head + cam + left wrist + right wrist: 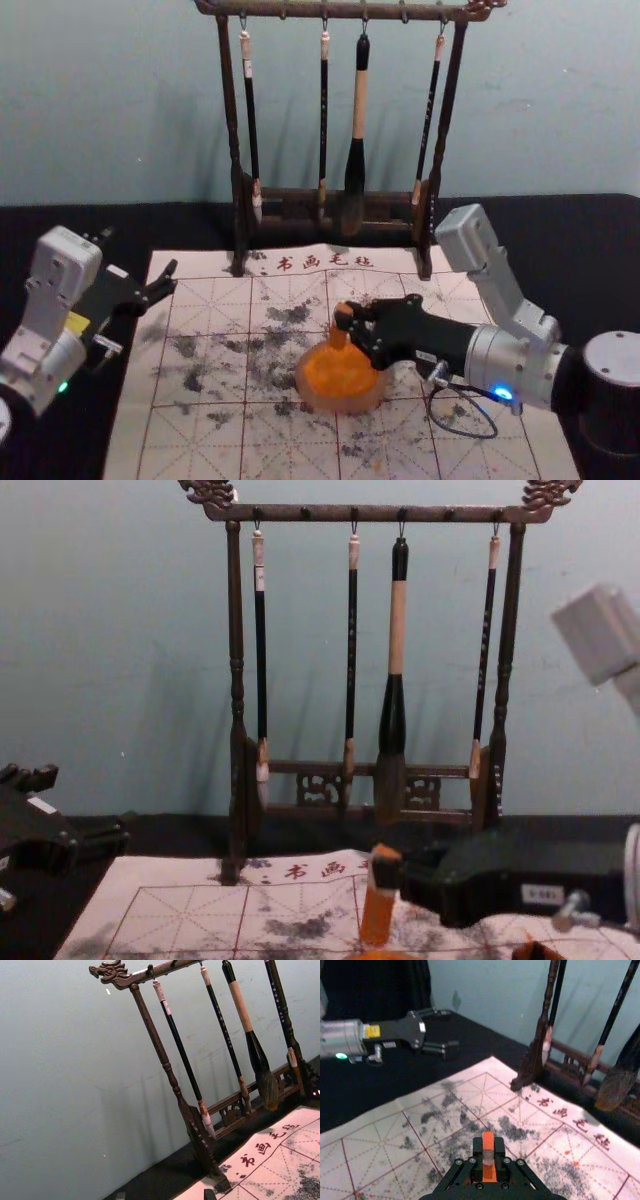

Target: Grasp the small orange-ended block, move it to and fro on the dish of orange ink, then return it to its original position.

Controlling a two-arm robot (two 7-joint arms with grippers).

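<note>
A plain pale blue-green wall point(120, 110) rises behind a table covered in black cloth point(600, 240). On the cloth lies a pale writing mat point(205, 440), ruled with red squares and dashed lines, smudged with grey-black ink and lettered along its far edge. At the back stands a dark wooden rack point(232, 110) with carved ends; four brushes point(397, 630) hang from it, tips down, one much thicker than the rest.

The right gripper point(346, 320) reaches in from the right, over the mat. Its jaws are closed to the width of the small block and pinch it from both sides. The left gripper point(140, 254) is at the mat's far left corner, jaws spread wide with nothing between them.

A round, shallow dish point(342, 404) sits on the mat, orange ink point(330, 376) inside. The block point(338, 337), orange with a pale band, is held nearly upright, its lower end above the dish's far part; whether it touches the ink, I cannot tell.
</note>
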